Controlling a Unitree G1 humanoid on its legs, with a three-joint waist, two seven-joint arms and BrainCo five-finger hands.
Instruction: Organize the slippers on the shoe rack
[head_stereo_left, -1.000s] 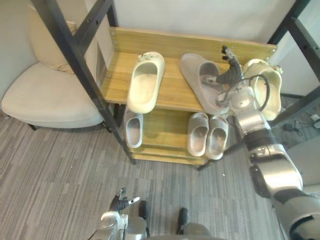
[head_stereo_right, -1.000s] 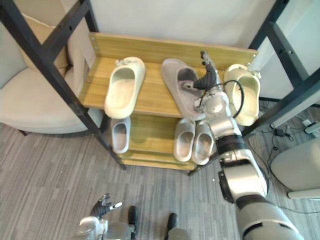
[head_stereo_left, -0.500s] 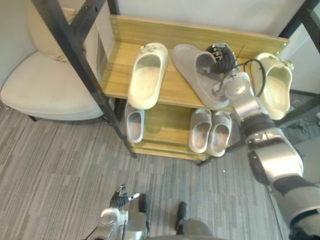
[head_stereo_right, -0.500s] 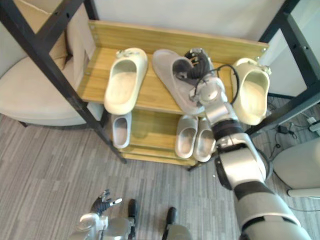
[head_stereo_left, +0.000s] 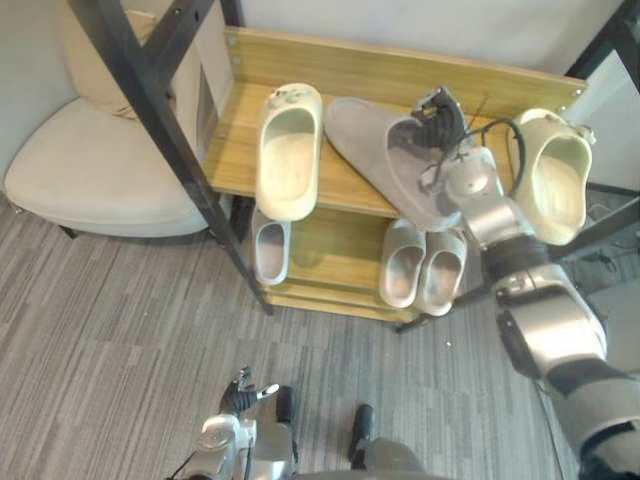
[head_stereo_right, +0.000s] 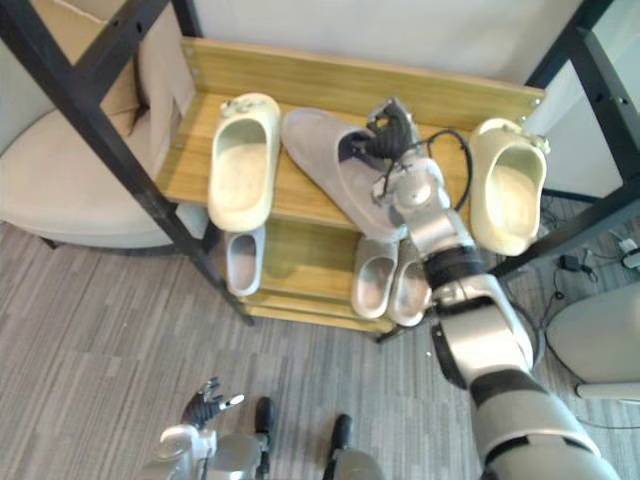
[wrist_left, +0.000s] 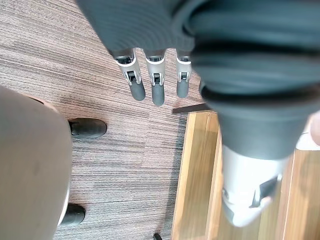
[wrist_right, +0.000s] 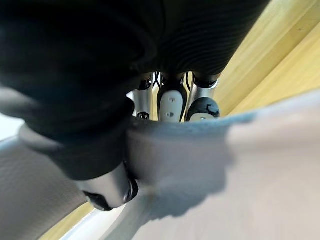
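Note:
A large grey slipper (head_stereo_left: 380, 160) lies slantwise on the top shelf of the wooden shoe rack (head_stereo_left: 350, 78). My right hand (head_stereo_left: 441, 112) is shut on its strap, fingers curled over the upper edge; the right wrist view shows the fingers (wrist_right: 171, 103) hooked over the grey strap (wrist_right: 200, 150). A cream slipper (head_stereo_left: 288, 150) lies to its left and another cream slipper (head_stereo_left: 556, 178) at the shelf's right end. On the lower shelf stand a small grey slipper (head_stereo_left: 268, 250) and a grey pair (head_stereo_left: 422, 264). My left hand (head_stereo_left: 241, 392) hangs low over the floor, its fingers (wrist_left: 156, 88) straight.
A cream armchair (head_stereo_left: 90, 180) stands left of the rack. Black metal frame bars (head_stereo_left: 150, 110) slant across the rack's left side, and more bars (head_stereo_left: 610, 40) run at the right. Grey striped carpet (head_stereo_left: 120, 340) lies in front.
My right hand has curled shut on the grey slipper's strap. The slipper has swung and shifted left towards the left cream slipper. The left hand has not moved.

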